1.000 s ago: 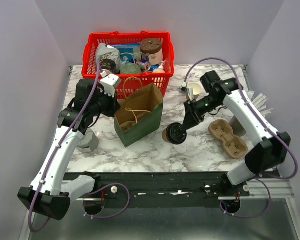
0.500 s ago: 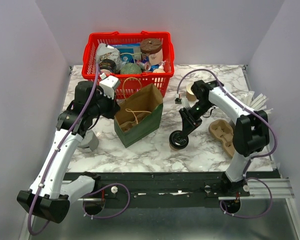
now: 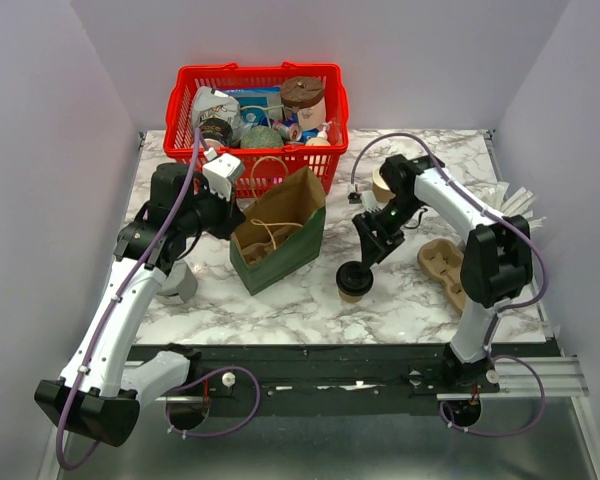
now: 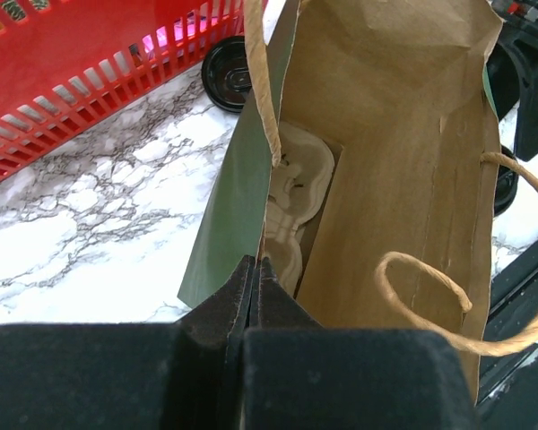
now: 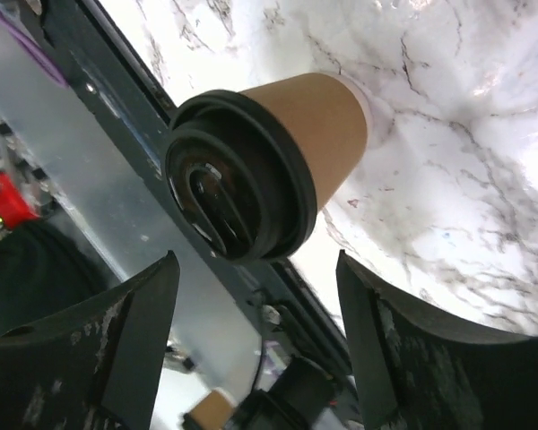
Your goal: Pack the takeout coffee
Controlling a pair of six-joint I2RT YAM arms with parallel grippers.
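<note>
A kraft cup with a black lid [image 3: 353, 283] [image 5: 278, 143] stands upright on the marble. My right gripper [image 3: 364, 262] [image 5: 255, 264] is open just behind it, one finger to each side, touching nothing. The takeout coffee, an open tan cup [image 3: 383, 184], stands behind that arm's wrist. The green-and-brown paper bag [image 3: 278, 230] [image 4: 403, 179] stands open mid-table. My left gripper [image 3: 232, 212] [image 4: 254, 264] is shut on the bag's near rim. A pale pulp piece [image 4: 296, 179] lies inside the bag.
A red basket [image 3: 185, 100] full of goods stands at the back. A brown pulp two-cup carrier [image 3: 455, 272] lies at the right. A grey cylinder [image 3: 180, 283] stands by the left arm. A loose black lid [image 4: 226, 72] lies by the basket.
The right arm carried the lidded cup toward the front, set it upright and opened its jaws off it. The left gripper kept its hold on the bag rim.
</note>
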